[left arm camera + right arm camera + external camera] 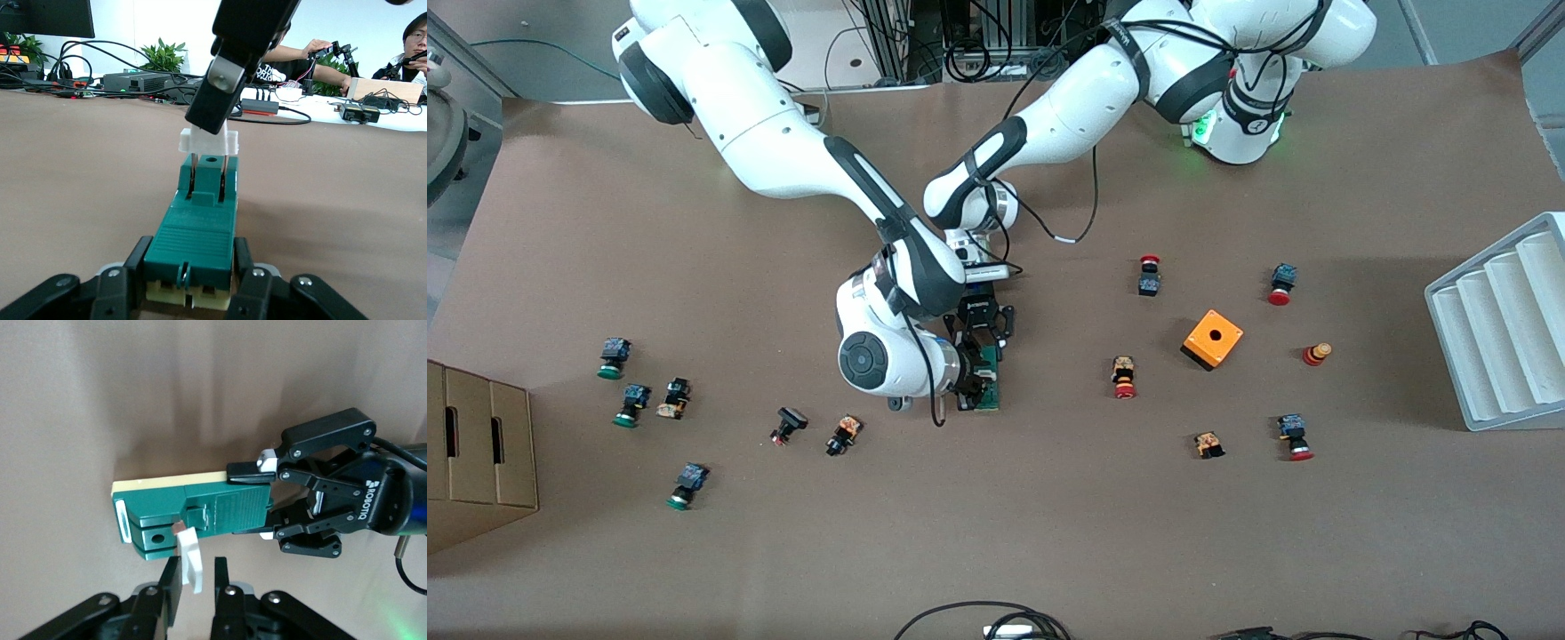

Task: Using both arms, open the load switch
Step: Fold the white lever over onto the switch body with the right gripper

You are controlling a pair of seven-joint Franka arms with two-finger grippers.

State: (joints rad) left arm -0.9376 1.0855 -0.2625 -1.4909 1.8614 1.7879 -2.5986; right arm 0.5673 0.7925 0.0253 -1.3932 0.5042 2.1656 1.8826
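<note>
Both white jointed arms meet at the middle of the front view. The left arm's black two-finger gripper [267, 500] is clamped on one end of the slim dark-green load switch [193, 520]. The right arm's black gripper [197, 577] is closing on the switch's small white tab [190, 563].

I'm seeing even, bright overhead light; soft shadows are falling beneath the arms [783, 151] on the surface [1049, 533], and nothing is glaring or blurring.

Left gripper [267, 499] clamping load switch [193, 517], right gripper [197, 577] closing on white tab [190, 565]
</note>
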